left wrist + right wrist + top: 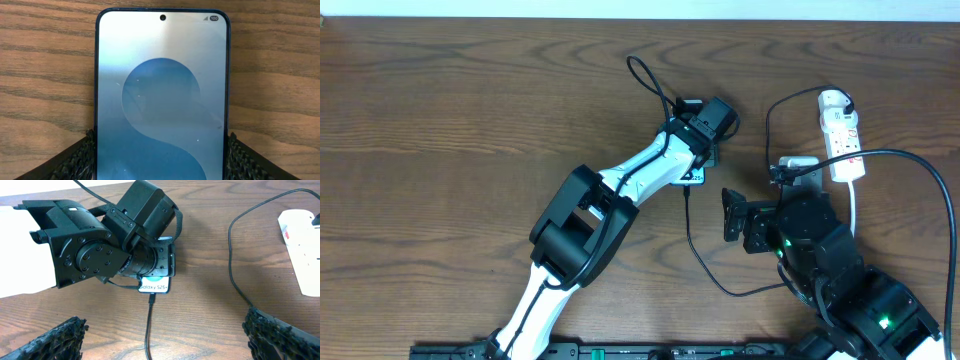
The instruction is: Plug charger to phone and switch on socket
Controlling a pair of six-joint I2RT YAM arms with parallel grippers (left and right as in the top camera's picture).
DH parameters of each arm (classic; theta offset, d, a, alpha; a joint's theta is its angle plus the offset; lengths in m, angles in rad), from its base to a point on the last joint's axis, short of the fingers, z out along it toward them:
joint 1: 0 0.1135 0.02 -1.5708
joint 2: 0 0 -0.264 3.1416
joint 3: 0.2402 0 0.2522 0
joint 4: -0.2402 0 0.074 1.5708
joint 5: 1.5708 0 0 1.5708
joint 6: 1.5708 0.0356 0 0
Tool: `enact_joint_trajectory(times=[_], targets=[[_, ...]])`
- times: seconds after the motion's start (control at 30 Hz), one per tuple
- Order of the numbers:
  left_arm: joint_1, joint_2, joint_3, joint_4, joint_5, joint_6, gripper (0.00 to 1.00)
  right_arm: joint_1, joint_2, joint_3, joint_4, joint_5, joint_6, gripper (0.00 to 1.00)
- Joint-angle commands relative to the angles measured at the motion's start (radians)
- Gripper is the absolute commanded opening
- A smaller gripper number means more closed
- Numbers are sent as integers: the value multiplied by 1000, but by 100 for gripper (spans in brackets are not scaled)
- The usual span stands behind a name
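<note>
The phone (160, 80) lies flat on the wooden table, its blue screen filling the left wrist view. My left gripper (160, 152) is shut on it, one finger (80, 160) pressed against each long side. From overhead only the phone's near end (694, 178) shows under the left gripper (701, 150). The charger (148, 330) is a thin black cable; its plug (151, 298) sits in the phone's end (154, 286) by the "Galaxy S25+" text. My right gripper (167, 340) stands open high above the table, to the right of the phone. The white socket (842, 135) lies to the far right.
The charger cable (715, 280) loops under my right arm and arcs back to a black plug at the socket's far end (840, 100). The socket's white cord (853, 205) runs toward the right arm. Bare wooden table (450, 130) spreads to the left.
</note>
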Motion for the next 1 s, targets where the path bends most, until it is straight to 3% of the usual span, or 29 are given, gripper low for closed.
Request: enact_joint_trajectory(times=[0.0, 0.97], targets=[[4, 88, -39, -30, 58, -7, 63, -10, 2, 11, 1, 2, 15, 99], [4, 88, -39, -41, 59, -12, 63, -10, 6, 11, 11, 2, 15, 99]])
